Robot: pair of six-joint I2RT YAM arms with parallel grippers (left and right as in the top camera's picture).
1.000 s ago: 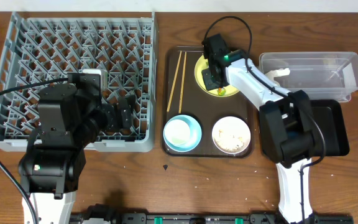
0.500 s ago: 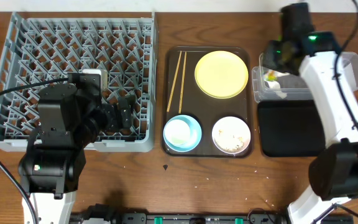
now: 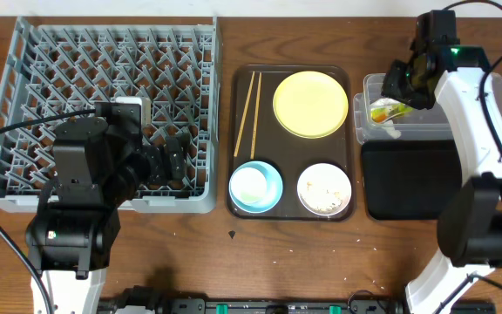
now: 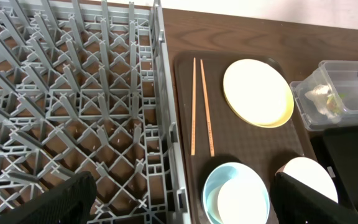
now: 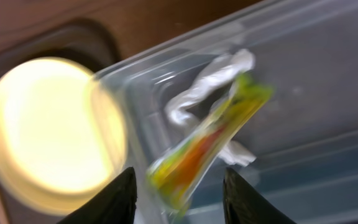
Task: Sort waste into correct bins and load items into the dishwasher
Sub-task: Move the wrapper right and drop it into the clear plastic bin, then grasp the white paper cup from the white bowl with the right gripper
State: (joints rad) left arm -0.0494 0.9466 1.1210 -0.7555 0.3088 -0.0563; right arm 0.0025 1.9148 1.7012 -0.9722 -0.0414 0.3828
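My right gripper (image 3: 399, 89) hangs open over the left end of the clear tub (image 3: 469, 92). The orange-and-green snack wrapper (image 3: 383, 111) is falling into the tub above the crumpled white piece (image 3: 393, 129). In the right wrist view the wrapper (image 5: 207, 149) is blurred between my spread fingers (image 5: 114, 199), touching neither. My left gripper (image 3: 177, 157) is open and empty over the grey dish rack (image 3: 103, 78). The yellow plate (image 3: 310, 104), chopsticks (image 3: 251, 113), light blue bowl (image 3: 270, 194) holding the white cup (image 3: 251, 185), and white bowl (image 3: 325, 189) with food scraps sit on the brown tray (image 3: 238, 139).
The black tray (image 3: 408, 179) lies in front of the clear tub, right of the brown tray. The right arm's white links reach over its right side. Bare wooden table shows along the front edge.
My right gripper carried the wrapper from the yellow plate to the clear tub and opened. The wrapper is now falling into the tub. The left arm has not moved.
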